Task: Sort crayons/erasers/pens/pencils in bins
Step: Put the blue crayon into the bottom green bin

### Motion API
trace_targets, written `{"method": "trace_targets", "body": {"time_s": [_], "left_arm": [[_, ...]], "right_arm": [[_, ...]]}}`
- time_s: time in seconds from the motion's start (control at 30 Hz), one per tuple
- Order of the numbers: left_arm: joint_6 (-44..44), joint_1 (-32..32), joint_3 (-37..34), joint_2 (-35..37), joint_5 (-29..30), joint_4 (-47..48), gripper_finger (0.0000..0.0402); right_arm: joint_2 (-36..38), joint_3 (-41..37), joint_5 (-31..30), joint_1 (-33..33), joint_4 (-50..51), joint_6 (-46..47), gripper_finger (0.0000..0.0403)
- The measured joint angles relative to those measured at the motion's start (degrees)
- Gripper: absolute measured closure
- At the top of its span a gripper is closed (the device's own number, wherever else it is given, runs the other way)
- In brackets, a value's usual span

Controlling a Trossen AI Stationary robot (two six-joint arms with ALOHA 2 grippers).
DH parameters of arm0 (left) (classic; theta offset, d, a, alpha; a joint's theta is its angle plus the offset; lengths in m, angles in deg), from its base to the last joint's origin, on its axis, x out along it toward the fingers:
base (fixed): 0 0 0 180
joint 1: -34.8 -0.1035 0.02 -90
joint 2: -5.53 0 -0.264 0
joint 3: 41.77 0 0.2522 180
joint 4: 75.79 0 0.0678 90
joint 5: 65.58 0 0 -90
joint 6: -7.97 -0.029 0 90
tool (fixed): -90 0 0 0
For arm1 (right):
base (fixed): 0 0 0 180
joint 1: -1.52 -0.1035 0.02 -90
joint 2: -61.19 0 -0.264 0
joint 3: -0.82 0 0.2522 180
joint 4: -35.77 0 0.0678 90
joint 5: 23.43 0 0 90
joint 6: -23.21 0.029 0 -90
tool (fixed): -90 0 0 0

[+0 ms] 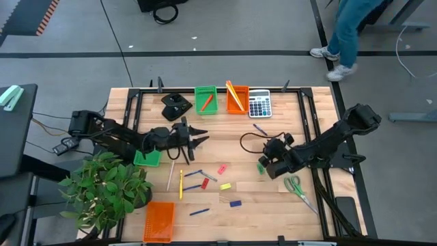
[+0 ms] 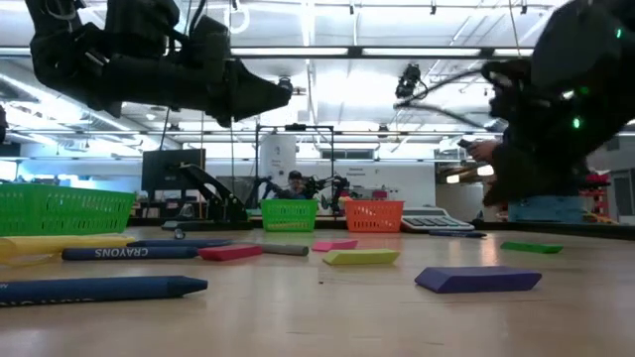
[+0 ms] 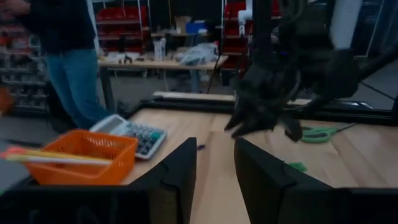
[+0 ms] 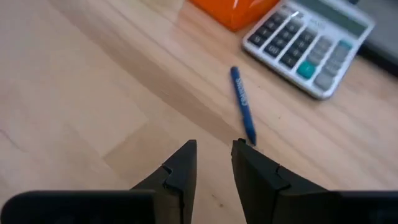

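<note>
My left gripper (image 1: 200,137) hovers open above the table's left middle, pointing level toward the right, with nothing between its fingers (image 3: 214,168). My right gripper (image 1: 262,165) hangs over the right middle, tilted down, its fingers a little apart over bare wood (image 4: 214,158). A blue crayon (image 4: 242,106) lies flat just beyond it. A green eraser (image 1: 260,167) lies by its tip. Pencils (image 1: 181,183), pens (image 1: 193,173) and erasers (image 1: 224,185) lie scattered at the centre. At the far edge, a green bin (image 1: 205,99) holds an orange crayon and an orange bin (image 1: 237,98) holds pencils.
A grey calculator (image 1: 259,104) lies right of the far orange bin. Green-handled scissors (image 1: 297,186) lie near the right arm. A potted plant (image 1: 102,188) stands at the near left, beside another orange bin (image 1: 159,221). A second green bin (image 1: 147,158) sits under my left arm.
</note>
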Motion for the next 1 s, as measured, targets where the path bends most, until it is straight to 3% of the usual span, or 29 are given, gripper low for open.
{"method": "trace_targets", "body": {"time_s": [0.2, 0.43, 0.63, 0.9, 1.0], "left_arm": [[-0.07, -1.85, 0.00, 0.00, 0.14, -0.01, 0.0285], [0.29, -5.38, 0.00, -0.04, 0.18, -1.33, 0.0289], [-4.67, -10.49, 0.07, -0.04, 0.54, -2.12, 0.0289], [-1.18, -15.78, 0.09, -0.04, 0.60, -2.31, 0.0289], [-0.98, -15.56, 0.09, -0.04, 0.60, -1.49, 0.0289]], "right_arm": [[0.14, -7.22, 2.27, 3.42, -13.99, -3.35, 0.0295], [3.58, -7.71, 4.37, 6.65, -14.84, -10.60, 0.0295], [9.25, -8.82, 6.72, 13.72, -16.74, -21.80, 0.0295], [11.37, -16.07, 24.84, 30.83, -39.35, -39.44, 0.0295], [11.37, -16.01, 28.59, 36.23, -40.98, -43.59, 0.0295]]}}
